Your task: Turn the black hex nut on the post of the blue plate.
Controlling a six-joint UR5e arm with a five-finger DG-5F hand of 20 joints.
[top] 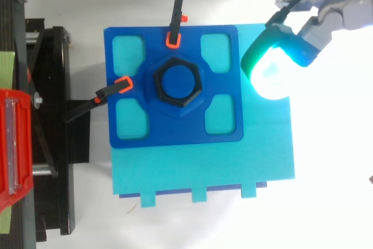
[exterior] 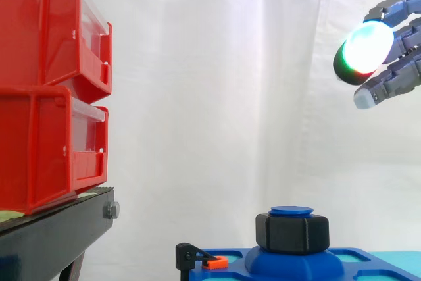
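Note:
The black hex nut (top: 177,87) sits on the round blue post (exterior: 291,211) at the middle of the blue plate (top: 224,129). In the side view the nut (exterior: 292,233) rests on the plate's raised blue boss. My hand (exterior: 396,43) hangs high at the right, well above and to the right of the nut, touching nothing. Its fingers are relaxed and hold nothing, and one fingertip pad (top: 269,67) glows cyan-white beyond the plate's right edge.
Two black clamps with orange tips (top: 175,20) (top: 104,94) pin the plate to a cyan base (top: 204,167). Stacked red bins (exterior: 49,90) stand on a black stand (exterior: 56,235) at the left. White curtain behind.

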